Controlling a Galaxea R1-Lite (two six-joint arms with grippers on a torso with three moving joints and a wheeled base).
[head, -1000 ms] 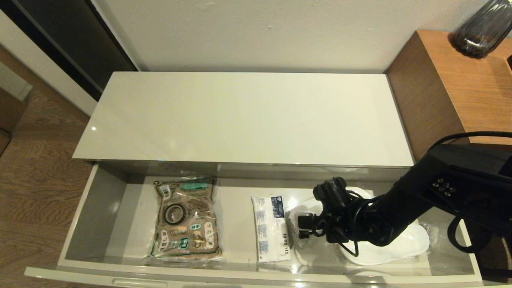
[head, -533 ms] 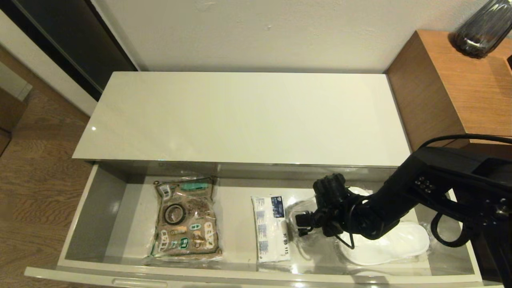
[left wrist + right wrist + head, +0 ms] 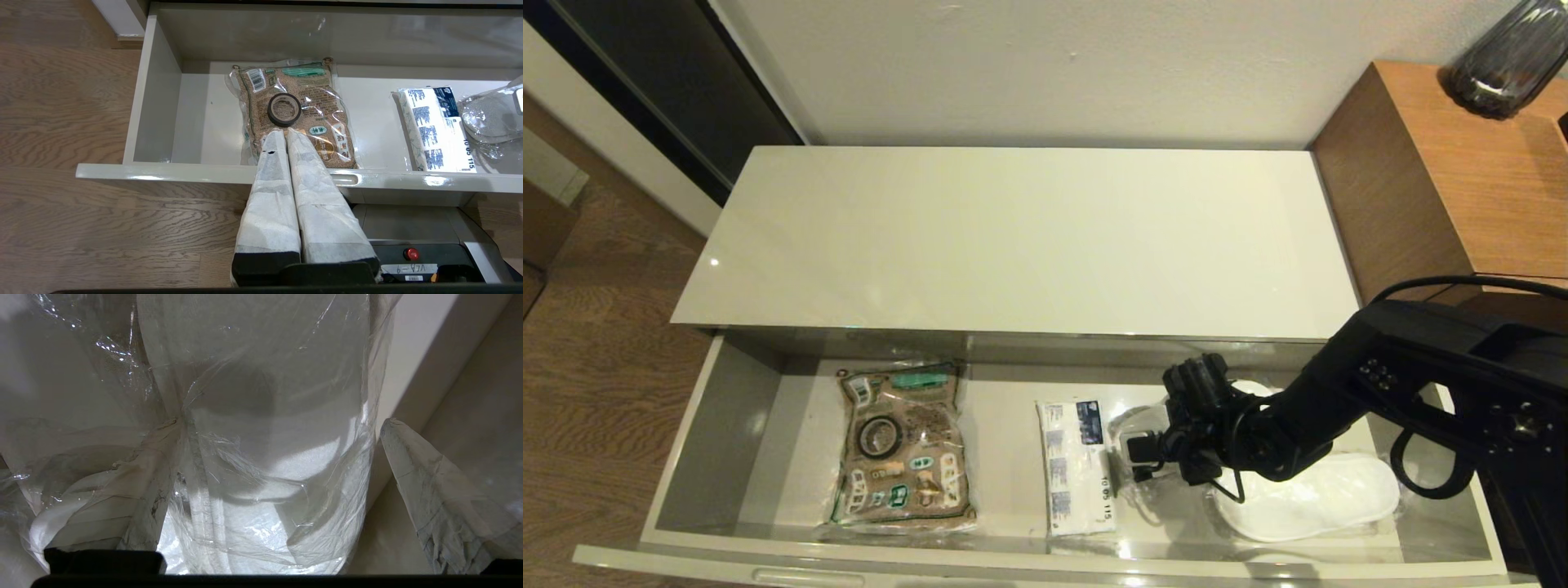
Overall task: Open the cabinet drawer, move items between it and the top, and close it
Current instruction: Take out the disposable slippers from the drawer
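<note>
Down inside the cabinet drawer [image 3: 727, 425], which is pulled fully out, the white slippers [image 3: 1307, 498] in clear plastic wrap lie at its right end, directly under the right gripper [image 3: 282, 428]. That gripper is spread wide, its two wrapped fingers [image 3: 433, 486] straddling the wrapped slippers, one on each side; one finger presses into the crinkled plastic, the other stands clear of it beside the drawer wall. Just beyond the gripper, toward the drawer's middle, lies the white tissue pack [image 3: 1076, 465] with blue print. Farther off, toward the left end, the small black tape roll [image 3: 284, 109] rests on a brown patterned pouch [image 3: 903, 445]. The left gripper [image 3: 284, 134] hangs in front of the drawer's front edge, fingers pressed together and holding nothing, tips pointing at the tape roll. Behind the drawer, the top [image 3: 1013, 237] is glossy off-white. A brown wooden side table [image 3: 1445, 171] stands beside the cabinet, past the right arm.
</note>
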